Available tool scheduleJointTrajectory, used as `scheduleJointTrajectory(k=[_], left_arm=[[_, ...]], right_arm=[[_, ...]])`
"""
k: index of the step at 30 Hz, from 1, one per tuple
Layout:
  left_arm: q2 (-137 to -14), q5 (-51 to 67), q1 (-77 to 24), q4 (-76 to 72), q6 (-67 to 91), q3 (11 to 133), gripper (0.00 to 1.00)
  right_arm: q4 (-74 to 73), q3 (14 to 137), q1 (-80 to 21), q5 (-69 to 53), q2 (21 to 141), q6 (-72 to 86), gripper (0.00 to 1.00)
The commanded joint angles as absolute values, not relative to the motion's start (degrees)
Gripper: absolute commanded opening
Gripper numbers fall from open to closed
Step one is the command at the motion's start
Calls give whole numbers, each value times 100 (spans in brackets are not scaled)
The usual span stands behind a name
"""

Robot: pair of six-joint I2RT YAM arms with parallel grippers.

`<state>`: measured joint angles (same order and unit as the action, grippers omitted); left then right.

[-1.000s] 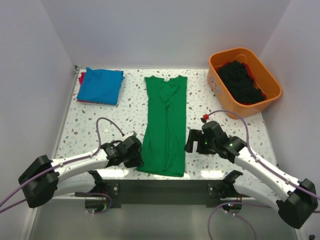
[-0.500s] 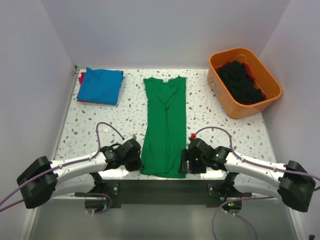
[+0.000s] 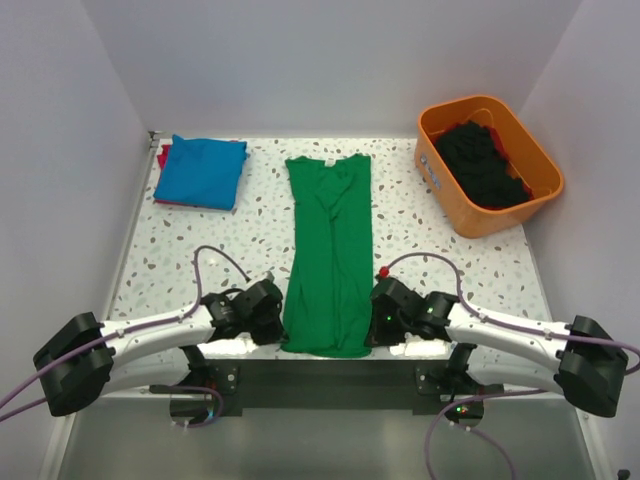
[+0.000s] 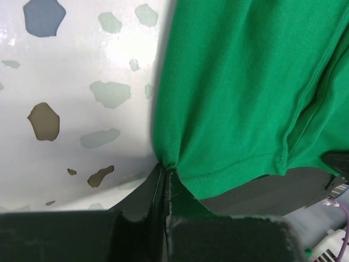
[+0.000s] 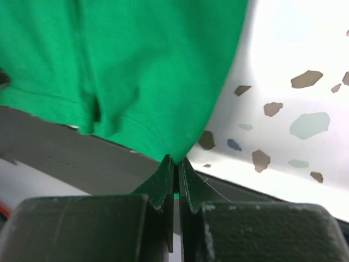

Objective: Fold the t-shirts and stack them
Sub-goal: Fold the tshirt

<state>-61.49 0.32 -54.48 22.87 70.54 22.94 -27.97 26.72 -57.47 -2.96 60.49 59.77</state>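
Bright, even overhead light casts only soft shadows, glare whitens the speckled table (image 4: 128,52) in both wrist views, and the green shirt (image 4: 245,82) looks sharp while the close fingers (image 4: 139,202) blur.

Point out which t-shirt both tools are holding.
The green t-shirt, spread lengthwise mid-table: the left tool and right tool pinch its near hem corners. The blue t-shirt lies folded far left, untouched.

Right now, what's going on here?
Two arms are mid-fold on the green shirt, which lies as a long strip down the middle of the table. The left gripper and right gripper are each shut on a near hem corner. A folded blue shirt sits far left on red cloth. The orange tub holds dark clothes.
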Motion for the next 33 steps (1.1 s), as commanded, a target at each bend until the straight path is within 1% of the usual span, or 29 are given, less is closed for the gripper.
scheduleJointTrajectory(k=[1,4,7,9,12,17,22,25,33], left_arm=[[-6161,9,-5493,2716,6812,2574,0],[-6310,-184,-5484,2742,6584,2943,0],[-6609,-290,-5336,2865,6346,3418,0],[-6845,-491,-5247,2944,6267,3769,0],[-7161,-685,-5080,2883,6065,4261,0],[-7698,-738,-4527,2593,5635,5043,0],[-8629,-641,-3982,2408,5186,5982,0],[-9122,-616,-3727,2426,4975,6519,0],[-10124,-510,-3094,2232,4694,7408,0]], right_arm=[[-3365,3216,-5783,149,5845,5863,0],[-3349,3471,-5774,351,5932,5757,0],[-3454,3848,-5739,833,6117,5512,0],[-3481,4190,-5643,1306,6248,5432,0],[-3349,4533,-5416,1555,6372,5160,0],[-2804,4904,-4686,1274,6942,4527,0],[-2664,5668,-4307,1696,7627,3983,0],[-2391,6011,-3947,1521,7953,3745,0],[-2013,6784,-3209,1135,9130,3463,0]])
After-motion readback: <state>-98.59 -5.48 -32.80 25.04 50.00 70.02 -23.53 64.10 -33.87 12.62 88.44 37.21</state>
